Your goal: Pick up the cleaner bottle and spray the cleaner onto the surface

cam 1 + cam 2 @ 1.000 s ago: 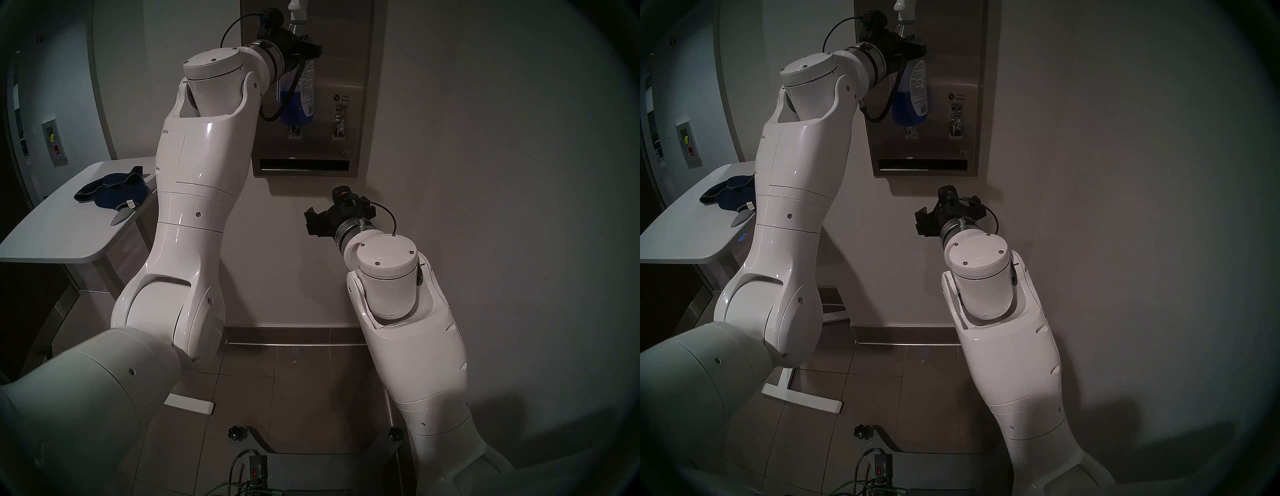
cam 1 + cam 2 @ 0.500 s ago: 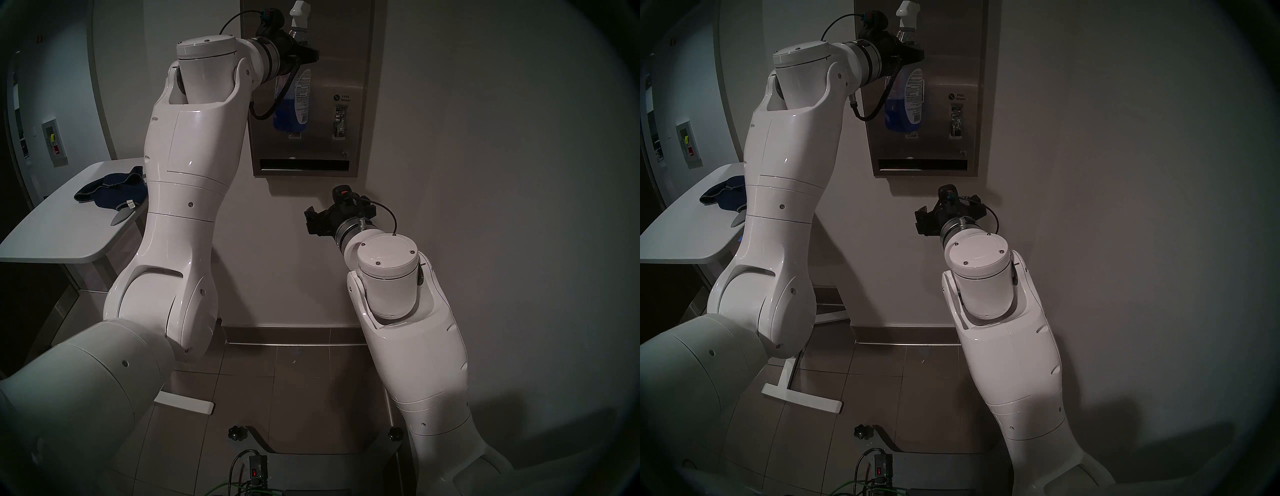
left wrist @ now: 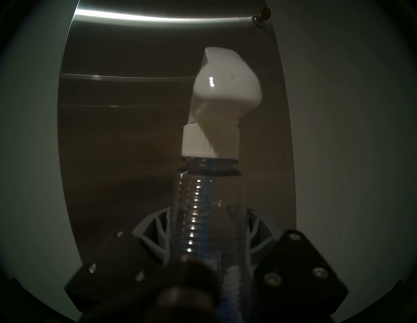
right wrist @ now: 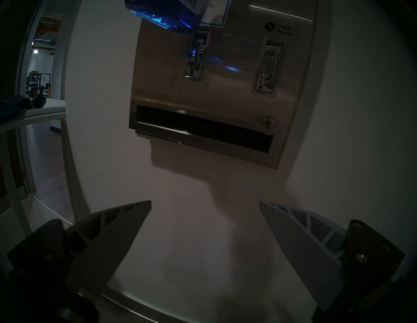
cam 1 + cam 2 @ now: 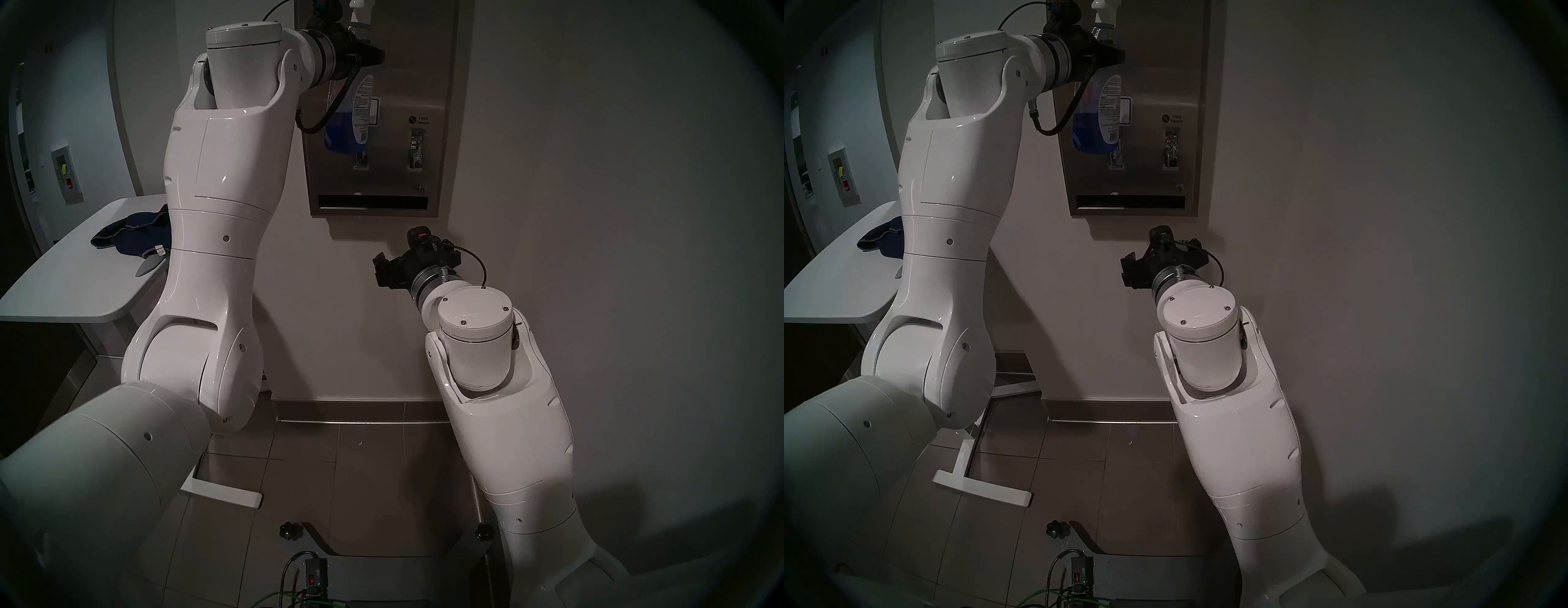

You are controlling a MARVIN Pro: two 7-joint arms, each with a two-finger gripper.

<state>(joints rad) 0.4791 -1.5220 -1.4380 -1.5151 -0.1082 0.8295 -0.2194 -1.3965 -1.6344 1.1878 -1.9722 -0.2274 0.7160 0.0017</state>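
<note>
My left gripper [image 5: 365, 53] is shut on the ribbed neck of the cleaner bottle [image 5: 348, 121], which it holds upright and high in front of the surface, a steel wall dispenser [image 5: 409, 80]. The cleaner [image 5: 340, 138] is the blue liquid filling the bottle's lower part. In the left wrist view the white trigger head [image 3: 223, 90] stands above my gripper [image 3: 207, 227], close to the steel front [image 3: 124, 117]. My right gripper [image 5: 384, 271] hangs open and empty below the dispenser's dark slot [image 4: 203, 126]. The bottle's base [image 4: 162, 15] shows at the top of the right wrist view.
A white table [image 5: 63, 288] at the left carries a dark blue cloth [image 5: 135, 235]. A doorway [image 4: 40, 112] opens at the far left. The plain white wall [image 5: 594, 212] runs to the right, with tiled floor [image 5: 360, 467] below it.
My left arm has carried the bottle leftward and a little upward across the dispenser front, uncovering a blue-edged sticker beside it. The right arm has not moved.
</note>
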